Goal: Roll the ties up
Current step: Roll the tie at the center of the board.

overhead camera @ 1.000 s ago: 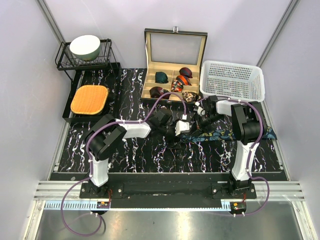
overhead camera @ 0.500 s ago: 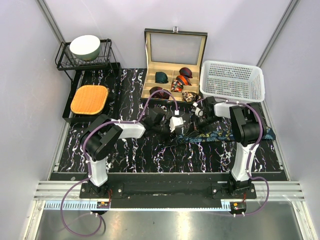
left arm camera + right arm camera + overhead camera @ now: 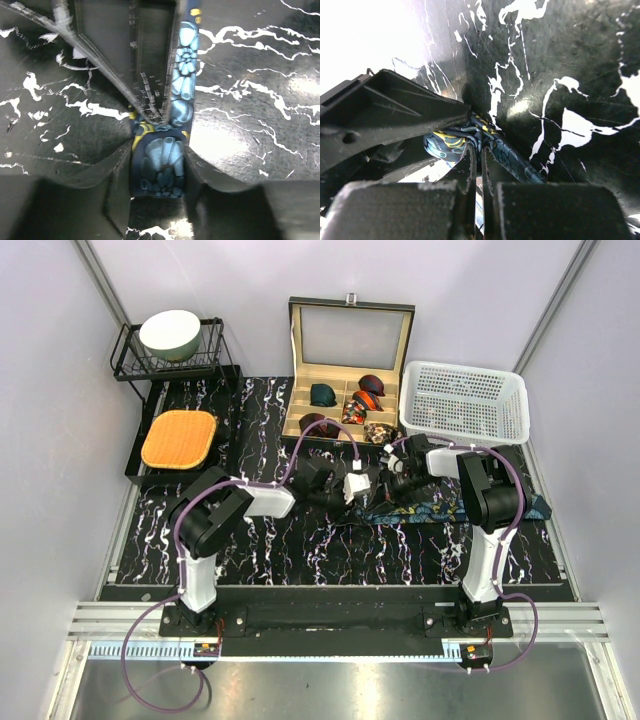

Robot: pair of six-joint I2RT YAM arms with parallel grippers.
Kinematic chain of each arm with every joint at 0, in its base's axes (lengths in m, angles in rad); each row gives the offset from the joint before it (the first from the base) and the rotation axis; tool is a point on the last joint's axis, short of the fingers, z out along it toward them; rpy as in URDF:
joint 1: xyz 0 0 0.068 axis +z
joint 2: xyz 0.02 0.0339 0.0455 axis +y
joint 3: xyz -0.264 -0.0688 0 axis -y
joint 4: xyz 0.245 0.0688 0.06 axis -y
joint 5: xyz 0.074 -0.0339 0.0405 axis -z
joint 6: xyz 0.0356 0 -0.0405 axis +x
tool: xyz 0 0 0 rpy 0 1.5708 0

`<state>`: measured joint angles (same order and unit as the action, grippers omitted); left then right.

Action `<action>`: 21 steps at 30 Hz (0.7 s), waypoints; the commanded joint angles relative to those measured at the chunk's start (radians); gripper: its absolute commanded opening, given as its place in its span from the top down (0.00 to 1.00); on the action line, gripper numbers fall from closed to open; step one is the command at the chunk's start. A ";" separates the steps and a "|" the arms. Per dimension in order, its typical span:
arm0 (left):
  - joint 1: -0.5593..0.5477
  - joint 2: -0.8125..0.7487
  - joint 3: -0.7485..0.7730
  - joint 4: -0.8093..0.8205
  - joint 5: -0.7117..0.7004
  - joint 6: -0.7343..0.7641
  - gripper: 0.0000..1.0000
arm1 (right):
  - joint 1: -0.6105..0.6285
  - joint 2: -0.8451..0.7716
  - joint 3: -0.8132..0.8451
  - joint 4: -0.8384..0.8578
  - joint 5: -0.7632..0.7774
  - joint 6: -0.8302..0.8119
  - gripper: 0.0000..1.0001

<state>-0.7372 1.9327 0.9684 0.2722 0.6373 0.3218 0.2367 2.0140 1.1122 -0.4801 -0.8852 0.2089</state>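
Note:
The dark navy tie [image 3: 440, 508] with teal-and-gold pattern lies as a strip across the marble table, right of centre. Its near end is bunched where my two grippers meet. My left gripper [image 3: 362, 486] is shut on the folded end of the tie [image 3: 159, 170], which fills the gap between its jaws [image 3: 157, 167]. My right gripper [image 3: 390, 483] pinches the same end; its jaws [image 3: 481, 150] are almost touching, with the tie [image 3: 512, 157] bunched at their tips. The right gripper's fingers [image 3: 145, 75] show from the left wrist view, clamped on the strip.
An open wooden box [image 3: 350, 335] at the back holds coiled ties: green [image 3: 322, 394], maroon [image 3: 372, 383], red-orange [image 3: 372, 400]. A white basket [image 3: 462, 400] stands right of it. A black rack with a bowl [image 3: 170, 335] and an orange cushion [image 3: 179, 438] are at the left.
The two grippers have drawn closer together over the tie's end: the left one moved right and the right one moved left.

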 commanded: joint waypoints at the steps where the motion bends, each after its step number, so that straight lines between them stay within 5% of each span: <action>1: -0.013 0.019 -0.069 -0.062 -0.057 0.029 0.67 | 0.013 0.014 0.003 0.046 0.049 -0.017 0.90; 4: -0.011 0.002 -0.108 -0.080 -0.077 0.042 0.80 | 0.001 -0.014 0.011 0.011 0.009 -0.006 0.66; 7: -0.013 -0.008 -0.131 -0.091 -0.094 0.031 0.85 | -0.017 -0.044 0.005 -0.015 -0.046 0.003 0.56; 14: -0.022 -0.003 -0.134 -0.103 -0.117 0.033 0.88 | -0.017 -0.034 -0.006 -0.026 -0.115 0.007 0.60; 21: -0.022 0.006 -0.120 -0.133 -0.130 0.039 0.91 | -0.040 -0.077 0.000 -0.184 -0.104 -0.046 0.38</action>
<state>-0.7517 1.8885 0.8841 0.3313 0.5987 0.3431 0.2195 1.9987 1.1061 -0.5556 -0.9703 0.2039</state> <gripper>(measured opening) 0.221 0.592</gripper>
